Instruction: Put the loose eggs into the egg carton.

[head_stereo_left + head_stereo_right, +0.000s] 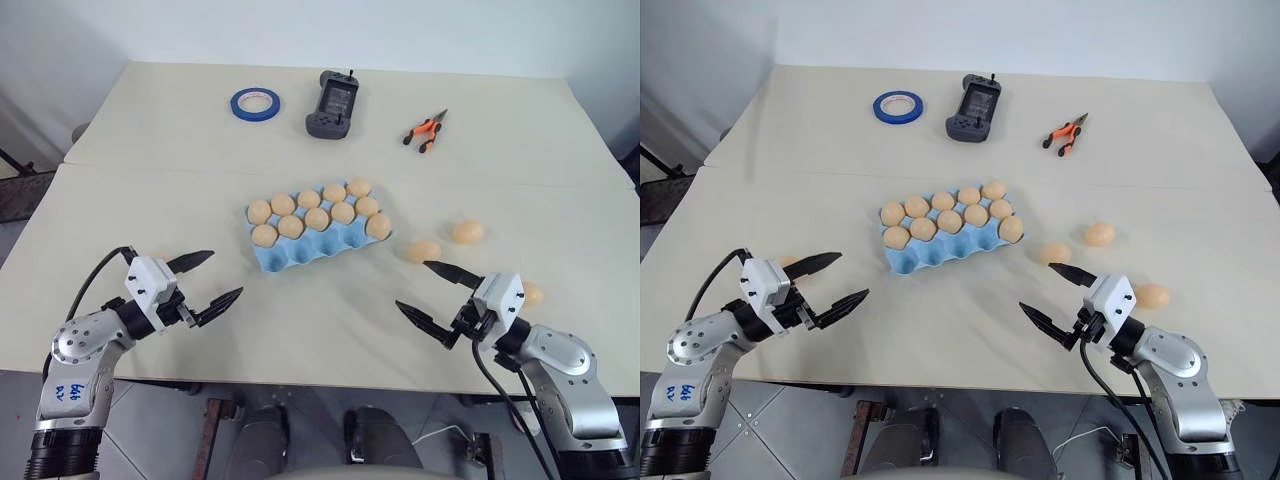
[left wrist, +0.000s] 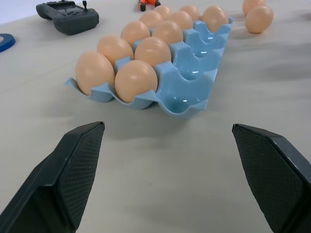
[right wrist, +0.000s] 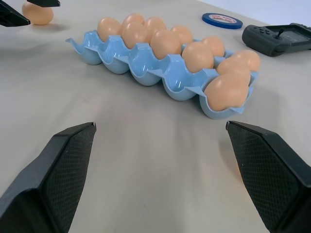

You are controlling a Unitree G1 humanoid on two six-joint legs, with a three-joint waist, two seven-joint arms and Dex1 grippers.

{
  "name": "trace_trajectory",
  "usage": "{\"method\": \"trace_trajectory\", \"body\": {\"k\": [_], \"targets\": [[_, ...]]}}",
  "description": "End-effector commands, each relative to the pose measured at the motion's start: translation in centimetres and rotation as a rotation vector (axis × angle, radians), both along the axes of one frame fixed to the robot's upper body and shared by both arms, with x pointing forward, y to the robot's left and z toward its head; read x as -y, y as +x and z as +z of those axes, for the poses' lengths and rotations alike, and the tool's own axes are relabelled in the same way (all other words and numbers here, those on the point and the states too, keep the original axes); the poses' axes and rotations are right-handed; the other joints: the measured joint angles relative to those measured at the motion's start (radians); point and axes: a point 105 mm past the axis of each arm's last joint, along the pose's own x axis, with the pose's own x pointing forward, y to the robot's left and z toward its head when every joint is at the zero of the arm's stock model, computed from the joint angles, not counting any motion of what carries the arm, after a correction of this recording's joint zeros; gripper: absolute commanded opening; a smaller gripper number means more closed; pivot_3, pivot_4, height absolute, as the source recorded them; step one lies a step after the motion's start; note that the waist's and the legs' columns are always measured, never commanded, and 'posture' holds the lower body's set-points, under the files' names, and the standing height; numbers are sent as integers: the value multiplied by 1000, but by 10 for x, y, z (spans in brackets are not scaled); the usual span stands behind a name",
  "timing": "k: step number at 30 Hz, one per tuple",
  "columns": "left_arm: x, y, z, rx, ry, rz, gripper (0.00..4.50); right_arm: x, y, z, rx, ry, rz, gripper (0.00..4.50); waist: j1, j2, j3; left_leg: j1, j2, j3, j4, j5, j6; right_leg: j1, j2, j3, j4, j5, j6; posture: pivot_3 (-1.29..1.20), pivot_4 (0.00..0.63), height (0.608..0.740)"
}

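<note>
left gripper (image 1: 207, 279) released, empty | right gripper (image 1: 432, 295) released, empty | egg carton (image 1: 300, 252) ahead between both, near row mostly vacant | loose eggs (image 1: 423, 251) just beyond right gripper | tape roll (image 1: 255, 104), controller (image 1: 333, 104), pliers (image 1: 425, 131) far beyond carton | path unobstructed

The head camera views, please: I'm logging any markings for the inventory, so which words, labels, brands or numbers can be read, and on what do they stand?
Blue handwriting on the left arm's grey shell: too small and blurred to read.
Handheld controller: its screen and body show no legible text.
Blue tape roll, pliers, egg carton: no text to be seen.
</note>
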Motion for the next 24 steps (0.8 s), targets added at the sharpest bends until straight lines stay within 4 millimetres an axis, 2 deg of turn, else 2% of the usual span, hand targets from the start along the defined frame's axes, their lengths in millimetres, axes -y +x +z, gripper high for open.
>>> {"method": "trace_trajectory", "body": {"k": [1, 4, 7, 11, 14, 17, 22, 24], "targets": [[3, -1, 14, 65, 18, -8, 4500, -5, 0, 11, 49, 10, 13, 4490, 0, 0, 0, 0, 0, 0, 0, 0, 0, 0, 0, 0, 0, 0, 0, 0, 150, 740], [7, -2, 13, 44, -12, -26, 4500, 0, 4, 14, 62, 44, -38, 4490, -1, 0, 0, 0, 0, 0, 0, 0, 0, 0, 0, 0, 0, 0, 0, 0, 150, 740], [19, -3, 12, 34, -5, -75, 4500, 15, 9, 20, 75, 86, -136, 4490, 0, 0, 0, 0, 0, 0, 0, 0, 0, 0, 0, 0, 0, 0, 0, 0, 150, 740], [37, 0, 11, 32, 2, -155, 4500, 58, 7, 23, 104, 110, -346, 4490, 13, 0, 0, 0, -1, 0, 0, 0, 0, 0, -1, 0, 0, 0, 0, 0, 150, 740], [52, -1, 5, 8, 15, -237, 4500, 97, -7, 19, 101, 101, -494, 4490, 16, 0, 0, 0, -1, 0, 0, 0, 0, 0, -1, 0, 0, 0, 0, 0, 150, 740], [65, -1, 1, -4, 21, -299, 4500, 123, -26, 8, 69, 83, -593, 4490, 21, 1, 0, 0, -1, 1, -1, 0, 0, 0, -1, 0, -1, 0, 0, 0, 150, 740], [81, 4, 1, -15, 7, -374, 4500, 149, -54, -11, 18, 65, -708, 4490, 20, 2, 0, 1, -1, 2, -1, 0, 1, 1, 0, 2, 0, 0, 0, 0, 150, 740], [87, 5, 2, -18, 1, -410, 4500, 154, -64, -19, -1, 61, -737, 4490, 17, 2, 0, 9, -1, 4, -2, 0, 1, 7, 0, 3, -1, 0, 0, 0, 150, 740]]}}
